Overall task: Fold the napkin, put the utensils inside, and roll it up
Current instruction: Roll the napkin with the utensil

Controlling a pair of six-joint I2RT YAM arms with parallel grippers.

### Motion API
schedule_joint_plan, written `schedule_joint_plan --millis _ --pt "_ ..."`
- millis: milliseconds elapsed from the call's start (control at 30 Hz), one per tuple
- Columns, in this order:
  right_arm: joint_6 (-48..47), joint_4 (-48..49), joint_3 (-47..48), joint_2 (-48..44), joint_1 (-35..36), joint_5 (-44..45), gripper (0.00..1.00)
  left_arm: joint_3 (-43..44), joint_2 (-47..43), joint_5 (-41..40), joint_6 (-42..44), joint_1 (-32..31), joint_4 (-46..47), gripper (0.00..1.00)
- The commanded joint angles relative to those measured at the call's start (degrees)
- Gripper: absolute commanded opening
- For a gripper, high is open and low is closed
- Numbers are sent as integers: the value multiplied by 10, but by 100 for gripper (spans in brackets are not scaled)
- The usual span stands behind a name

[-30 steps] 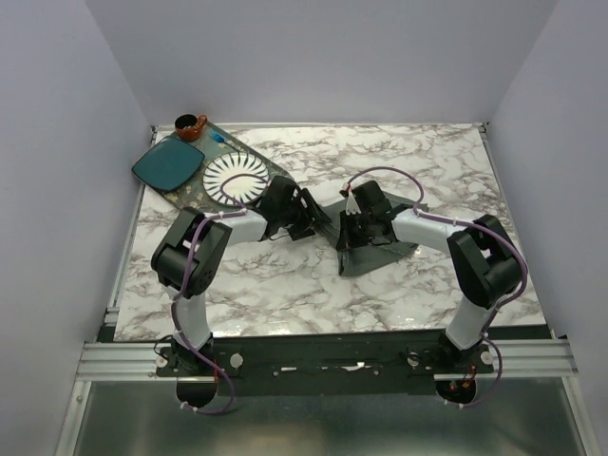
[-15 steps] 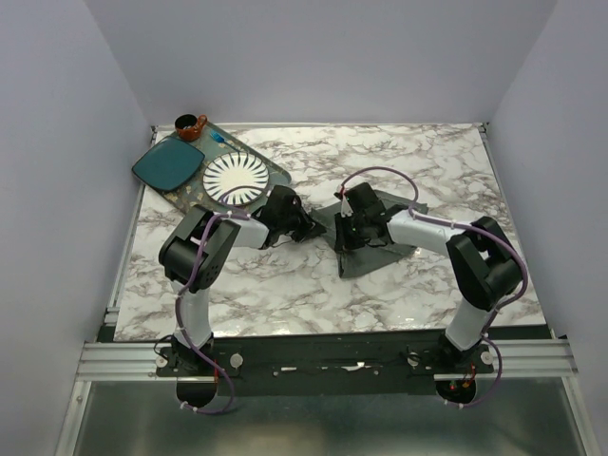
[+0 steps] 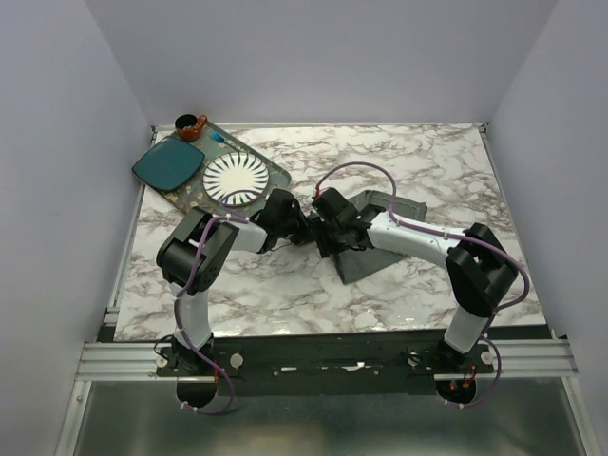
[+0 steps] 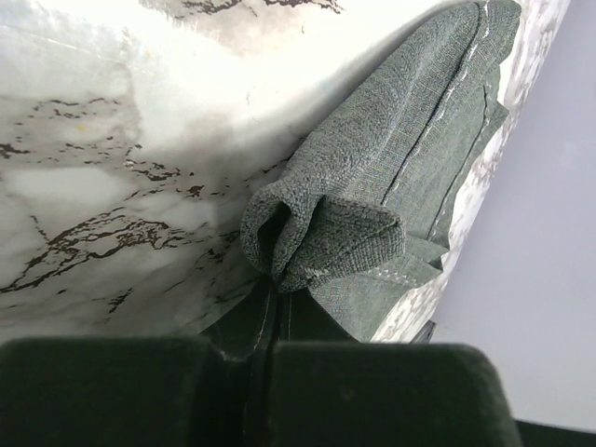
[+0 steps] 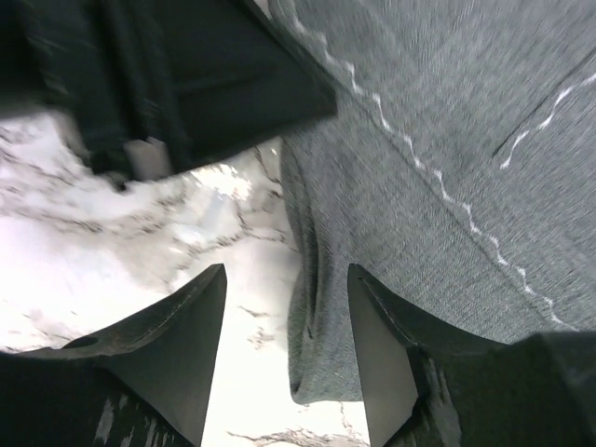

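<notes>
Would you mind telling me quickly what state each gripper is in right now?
Left gripper: closed, pinching a bunched fold of the napkin.
Right gripper: open, its fingers either side of the napkin's edge, holding nothing.

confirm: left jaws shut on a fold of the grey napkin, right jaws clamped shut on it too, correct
No. The left gripper is shut on a fold of the napkin, but the right gripper is open: the right wrist view shows its jaws apart, astride the napkin's edge.

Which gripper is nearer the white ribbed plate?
Left. The left gripper sits down-right of the white plate; the right gripper lies beyond it, farther right, over the napkin.
</notes>
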Motion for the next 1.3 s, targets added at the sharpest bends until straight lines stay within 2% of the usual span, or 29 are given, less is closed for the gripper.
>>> schedule_joint_plan --millis 0,200,667,767,900,933,1067,1133,1167,1233,1267 --pt "10 -31 38 24 17 91 64 -7 -19 19 -12 -3 -2 0" --pt "8 -22 66 63 34 153 64 -6 -24 32 -30 -2 -4 0" --pt "25 46 11 100 53 192 61 -6 -20 49 -57 5 -3 0" --pt "30 49 4 108 54 215 56 -4 -20 50 -54 7 -7 0" --pt "37 53 -6 109 53 242 34 -6 -19 53 -52 12 -6 0" --pt "39 54 -9 109 52 245 26 -4 -19 54 -50 13 -8 0" --pt "25 71 -15 100 38 205 8 -5 -19 61 -26 19 -8 1" --pt "16 82 -27 84 29 173 1 -1 -26 60 -7 22 -9 8" --pt "7 100 -31 76 18 149 0 5 -28 59 9 23 -28 18" --pt "-1 111 -44 58 5 71 0 30 -42 46 68 23 -64 27" --pt "-4 124 -48 52 -12 38 0 37 -48 34 84 23 -84 35"
